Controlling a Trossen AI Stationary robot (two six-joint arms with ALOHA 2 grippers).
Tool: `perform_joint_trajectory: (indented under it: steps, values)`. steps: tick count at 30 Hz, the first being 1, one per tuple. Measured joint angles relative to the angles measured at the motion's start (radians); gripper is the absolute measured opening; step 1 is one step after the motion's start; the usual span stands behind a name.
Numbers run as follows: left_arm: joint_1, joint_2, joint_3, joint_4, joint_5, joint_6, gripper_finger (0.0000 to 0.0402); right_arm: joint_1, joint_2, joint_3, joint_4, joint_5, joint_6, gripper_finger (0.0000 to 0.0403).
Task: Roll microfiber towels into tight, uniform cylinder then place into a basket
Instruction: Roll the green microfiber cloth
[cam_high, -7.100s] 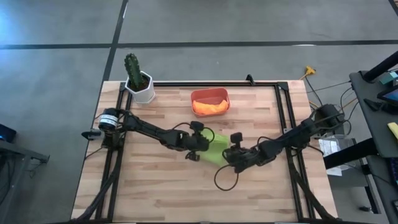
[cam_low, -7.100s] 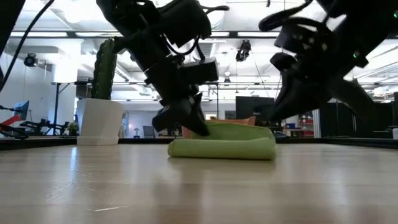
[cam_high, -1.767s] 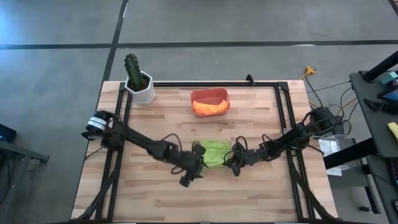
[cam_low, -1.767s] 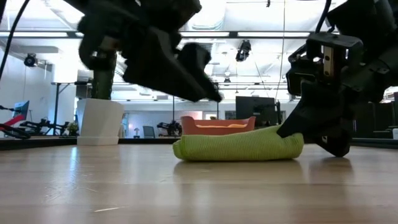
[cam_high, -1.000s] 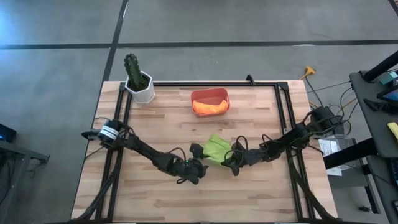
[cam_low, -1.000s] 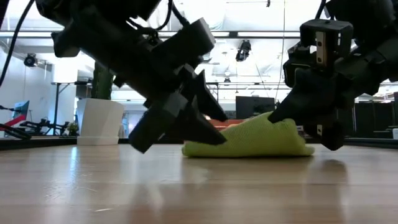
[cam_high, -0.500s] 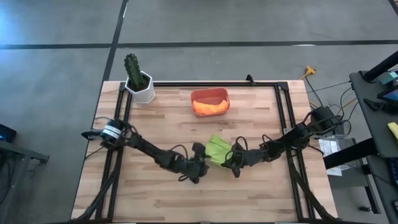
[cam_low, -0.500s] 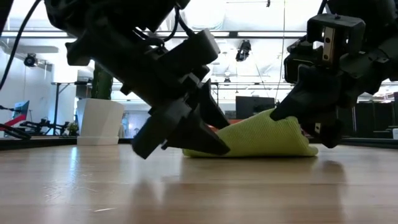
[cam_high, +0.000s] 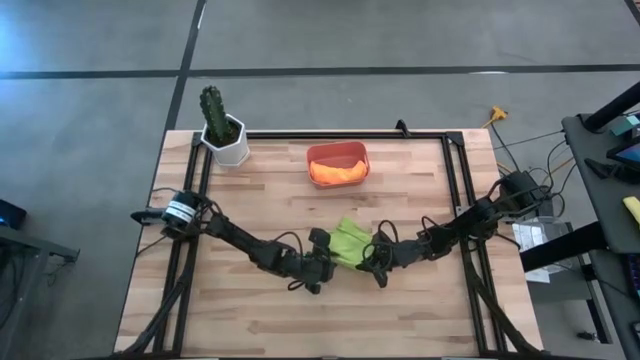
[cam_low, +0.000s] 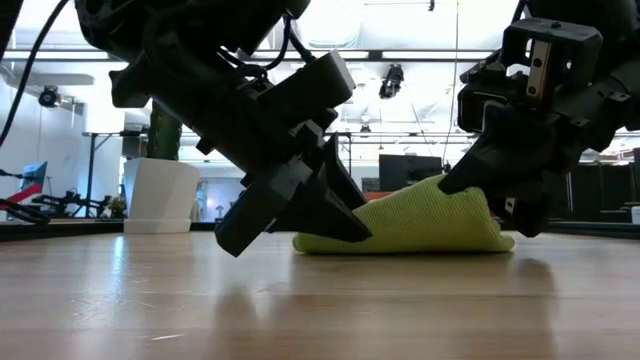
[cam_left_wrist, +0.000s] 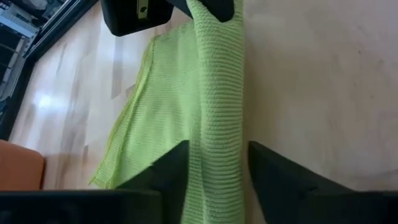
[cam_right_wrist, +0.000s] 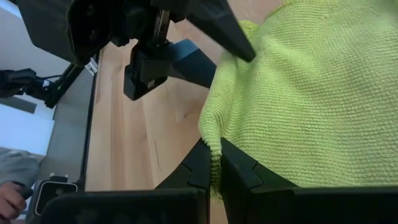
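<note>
Green towel (cam_high: 350, 243), seen from the high view, lies bunched mid-tabletop (cam_high: 250, 310) between both claws, well short of the basket (cam_high: 338, 163), where the orange towel (cam_high: 337, 172) already sits; half a second earlier it lay in much the same spot. From the low view, the left claw (cam_low: 335, 215) has pushed in closer against the towel's end, while the right claw (cam_low: 475, 205) holds the other end lifted. In the left wrist view the fingers (cam_left_wrist: 168, 168) straddle a fold and have narrowed around it, so a second grip seems to be forming. The right wrist view shows its fingers (cam_right_wrist: 239, 171) pressed together on the towel's edge.
</note>
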Motion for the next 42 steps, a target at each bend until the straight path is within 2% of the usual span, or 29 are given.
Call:
perform_joint_trajectory:
  steps: [6, 10, 13, 16, 22, 26, 29, 35, 42]
  values:
    - [0.001, -0.001, 0.003, -0.006, 0.029, 0.000, 0.0043, 0.000, -0.001, 0.000, 0.000, -0.014, -0.002, 0.0013]
    - [0.008, -0.002, 0.016, -0.025, 0.078, -0.001, 0.0005, 0.000, -0.001, 0.000, 0.000, -0.022, -0.010, 0.0013]
    - [0.018, -0.002, 0.039, -0.072, 0.117, -0.005, 0.0006, 0.001, -0.001, 0.000, 0.003, -0.047, -0.040, 0.0013]
    - [0.037, -0.002, 0.092, -0.181, 0.227, -0.051, 0.0003, 0.002, -0.001, 0.000, 0.006, -0.075, -0.086, 0.0013]
    - [0.118, -0.002, 0.208, -0.363, 0.637, -0.200, 0.0002, 0.002, -0.005, 0.000, 0.010, -0.155, -0.191, 0.0013]
    - [0.171, -0.002, 0.236, -0.386, 0.819, -0.258, 0.0001, 0.004, -0.013, 0.004, 0.009, -0.207, -0.244, 0.0013]
    - [0.210, -0.002, 0.233, -0.386, 0.885, -0.303, 0.0001, 0.019, -0.021, 0.010, 0.010, -0.223, -0.303, 0.0013]
    - [0.254, 0.008, 0.215, -0.366, 0.910, -0.341, 0.0001, 0.063, -0.023, 0.031, -0.009, -0.199, -0.512, 0.0013]
    - [0.255, 0.072, 0.270, -0.394, 1.011, -0.374, 0.0001, 0.075, -0.028, 0.081, -0.192, -0.178, -0.699, 0.0028]
